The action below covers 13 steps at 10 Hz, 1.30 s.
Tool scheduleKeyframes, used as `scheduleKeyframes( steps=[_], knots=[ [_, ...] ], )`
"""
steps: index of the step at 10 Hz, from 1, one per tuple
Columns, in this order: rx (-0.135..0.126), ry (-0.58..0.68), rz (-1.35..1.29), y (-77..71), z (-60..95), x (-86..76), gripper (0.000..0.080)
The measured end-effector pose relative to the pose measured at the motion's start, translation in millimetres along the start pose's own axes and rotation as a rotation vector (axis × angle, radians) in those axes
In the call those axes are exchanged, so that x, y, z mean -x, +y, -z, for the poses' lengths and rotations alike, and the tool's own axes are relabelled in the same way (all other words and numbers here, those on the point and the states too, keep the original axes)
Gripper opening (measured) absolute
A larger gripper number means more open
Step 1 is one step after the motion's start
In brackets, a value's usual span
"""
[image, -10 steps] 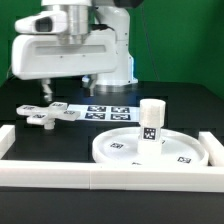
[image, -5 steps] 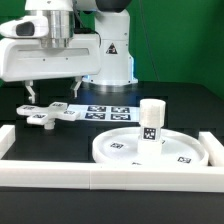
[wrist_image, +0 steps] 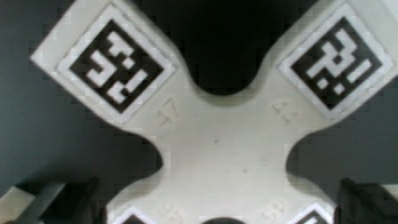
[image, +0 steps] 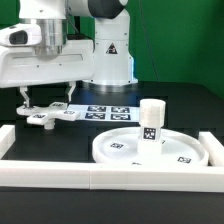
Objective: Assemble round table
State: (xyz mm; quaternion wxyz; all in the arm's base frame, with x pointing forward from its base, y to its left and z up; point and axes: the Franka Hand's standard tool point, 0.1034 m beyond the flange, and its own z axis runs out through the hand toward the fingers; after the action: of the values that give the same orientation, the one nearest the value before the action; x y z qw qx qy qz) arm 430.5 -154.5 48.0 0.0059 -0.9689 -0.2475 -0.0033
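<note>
The cross-shaped foot [image: 46, 116] stands raised on a short stem on the black table at the exterior view's left. It fills the wrist view [wrist_image: 222, 140], with its square tags showing on the arms. My gripper [image: 46, 100] is open and low over the foot. Its fingers [wrist_image: 47, 200] stand on either side of the foot's middle, with a dark gap to each. The large rimmed round disc [image: 120, 150] lies at the front right. The short cylindrical post [image: 151, 122] stands upright on the disc.
The marker board [image: 106, 111] lies behind the disc, right of the foot. Long white rails border the work area at the front [image: 100, 176], the left [image: 8, 140] and the right [image: 214, 146]. The arm's white base [image: 110, 60] stands at the back.
My gripper has moved toward the exterior view's left and come down over the cross-shaped foot. The disc, post and foot have not moved.
</note>
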Motion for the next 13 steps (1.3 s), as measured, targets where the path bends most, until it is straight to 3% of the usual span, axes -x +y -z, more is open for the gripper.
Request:
scheduleKeyframes(
  steps=[13],
  knots=[
    [-0.023,-0.029,0.001,-5.5,-19.8,4.9,0.0648]
  ],
)
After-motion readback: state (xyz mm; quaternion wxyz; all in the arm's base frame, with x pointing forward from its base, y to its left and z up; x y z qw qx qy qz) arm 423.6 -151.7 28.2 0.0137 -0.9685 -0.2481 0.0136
